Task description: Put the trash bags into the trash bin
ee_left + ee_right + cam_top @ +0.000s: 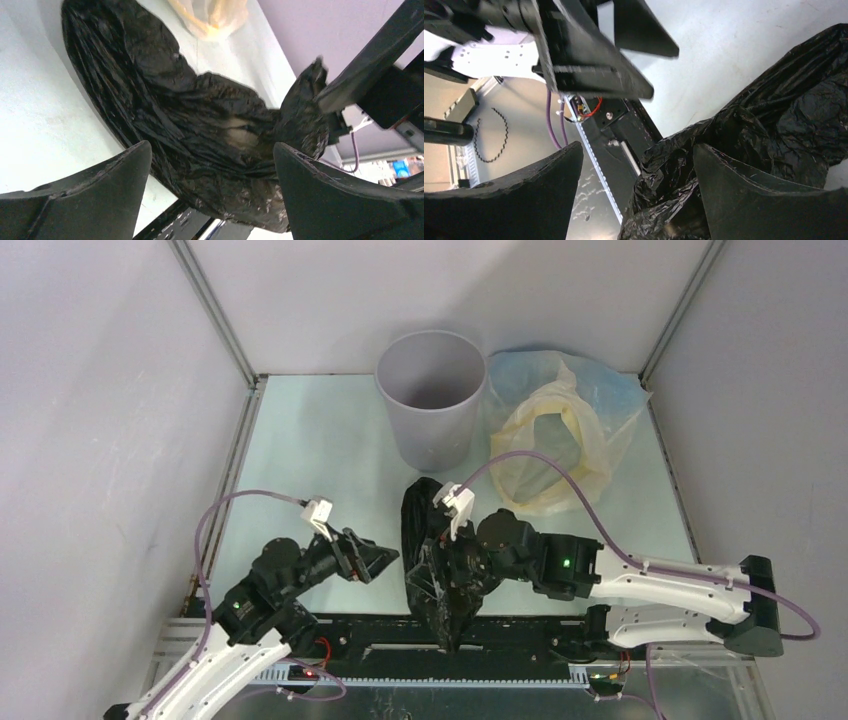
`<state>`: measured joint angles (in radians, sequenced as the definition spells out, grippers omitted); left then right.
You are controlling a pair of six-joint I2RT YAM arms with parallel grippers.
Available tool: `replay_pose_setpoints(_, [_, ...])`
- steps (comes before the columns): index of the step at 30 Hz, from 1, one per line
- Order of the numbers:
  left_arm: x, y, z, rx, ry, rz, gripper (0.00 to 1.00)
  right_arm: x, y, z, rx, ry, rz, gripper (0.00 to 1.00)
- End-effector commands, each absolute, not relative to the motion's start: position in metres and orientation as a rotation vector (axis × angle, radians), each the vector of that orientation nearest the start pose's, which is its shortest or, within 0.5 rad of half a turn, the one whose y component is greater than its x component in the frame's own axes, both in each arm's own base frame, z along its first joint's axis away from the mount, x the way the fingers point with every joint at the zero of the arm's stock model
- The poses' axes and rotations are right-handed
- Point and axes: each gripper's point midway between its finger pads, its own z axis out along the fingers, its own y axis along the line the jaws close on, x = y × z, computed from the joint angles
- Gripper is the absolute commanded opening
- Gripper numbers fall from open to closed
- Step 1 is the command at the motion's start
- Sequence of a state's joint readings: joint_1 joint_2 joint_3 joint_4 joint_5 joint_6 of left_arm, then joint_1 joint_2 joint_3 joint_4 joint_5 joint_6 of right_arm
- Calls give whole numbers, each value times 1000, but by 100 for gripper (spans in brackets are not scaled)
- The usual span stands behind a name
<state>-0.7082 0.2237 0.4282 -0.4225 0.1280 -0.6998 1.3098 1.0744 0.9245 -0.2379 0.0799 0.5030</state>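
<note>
Black trash bag (432, 540): it lies crumpled on the table (300, 440) at the near edge, between our two arms. Its lower end spills over the black rail (370, 645), and it is not in the bin.
Trash bin (430, 435): it stands upright at the far side with its mouth open upward, just beyond the bag's far end, so we judge the bag must be lifted and carried away from us.
Right gripper (638, 150): its fingers stand apart over the bag's left part, with folds bulging up between them. As far as we can judge, nothing is clamped yet.
Left gripper (212, 146): its jaws are wide apart, aimed at the bag's left flank and just short of it. We read this as a set-up to gather the slack film from both sides.
Translucent bag (570, 420): it lies just right of the bin, close against its wall, and is not ours to move.
Edges: the overhang at the rail could snag or slide off as we pull. The bin's rim looks high, so the film must clear it.
Open room: bare table runs along the bin's left. The right side is crowded.
</note>
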Motion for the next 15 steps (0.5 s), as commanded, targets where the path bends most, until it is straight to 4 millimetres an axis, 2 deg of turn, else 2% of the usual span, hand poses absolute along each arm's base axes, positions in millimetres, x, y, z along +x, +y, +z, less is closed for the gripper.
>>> replay_pose_setpoints(1, [121, -200, 188, 157, 1917, -1240, 100, 93, 374, 266, -714, 1894, 1220, 84])
replay_pose_setpoints(4, [112, -209, 181, 202, 1916, -1301, 100, 98, 382, 275, -687, 1870, 1289, 84])
replay_pose_setpoints(9, [92, -218, 194, 297, 1827, -1406, 100, 117, 393, 278, -578, 1895, 1384, 84])
replay_pose_setpoints(15, [90, -220, 192, 307, 1812, -1416, 100, 123, 410, 278, -535, 1884, 1461, 84])
